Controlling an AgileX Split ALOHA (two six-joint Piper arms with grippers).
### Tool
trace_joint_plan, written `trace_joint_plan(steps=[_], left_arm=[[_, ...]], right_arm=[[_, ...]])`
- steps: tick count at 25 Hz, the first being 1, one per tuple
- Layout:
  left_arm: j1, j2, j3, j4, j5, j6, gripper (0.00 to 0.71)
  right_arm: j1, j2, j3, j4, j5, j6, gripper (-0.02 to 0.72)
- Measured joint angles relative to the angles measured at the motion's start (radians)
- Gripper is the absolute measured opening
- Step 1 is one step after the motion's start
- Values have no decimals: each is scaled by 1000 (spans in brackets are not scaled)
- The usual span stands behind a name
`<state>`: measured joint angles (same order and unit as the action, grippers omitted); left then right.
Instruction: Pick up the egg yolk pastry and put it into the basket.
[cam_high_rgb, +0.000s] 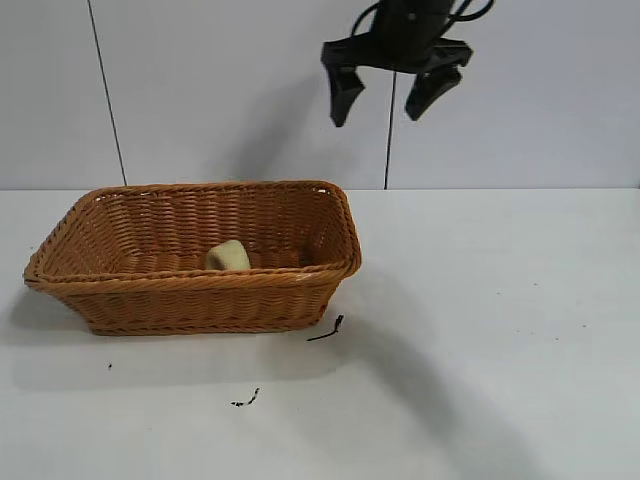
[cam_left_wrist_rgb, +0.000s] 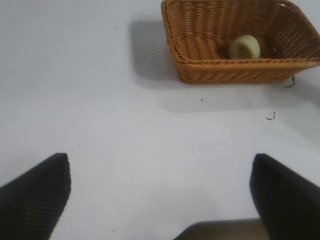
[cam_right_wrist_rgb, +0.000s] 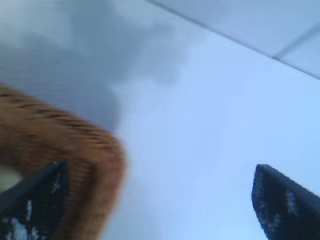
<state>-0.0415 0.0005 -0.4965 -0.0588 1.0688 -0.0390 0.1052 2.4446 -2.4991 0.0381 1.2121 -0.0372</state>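
Your exterior view shows the right tool wide open, empty, above the basket; the left wrist view shows the egg yolk pastry inside it and the left tool agape.

Exterior view: the right arm above the right gripper is cut off at the 12 o'clock edge. The basket front wall hides the lower part of the egg yolk pastry. Right wrist view: the basket corner is blurred; both fingertips are cut off at 6 o'clock.
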Motion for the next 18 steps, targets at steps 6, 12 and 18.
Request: trace_joint_plan(steps=[6, 12, 18], left_arm=[[0, 0, 0, 0, 0, 0, 695], [0, 0, 0, 0, 0, 0, 695], [0, 0, 0, 0, 0, 0, 695]], right_arm=[[-61, -67, 44, 3, -1, 0, 689], [-62, -254, 254, 2, 0, -8, 689], [-62, -539, 568, -3, 0, -4, 689]])
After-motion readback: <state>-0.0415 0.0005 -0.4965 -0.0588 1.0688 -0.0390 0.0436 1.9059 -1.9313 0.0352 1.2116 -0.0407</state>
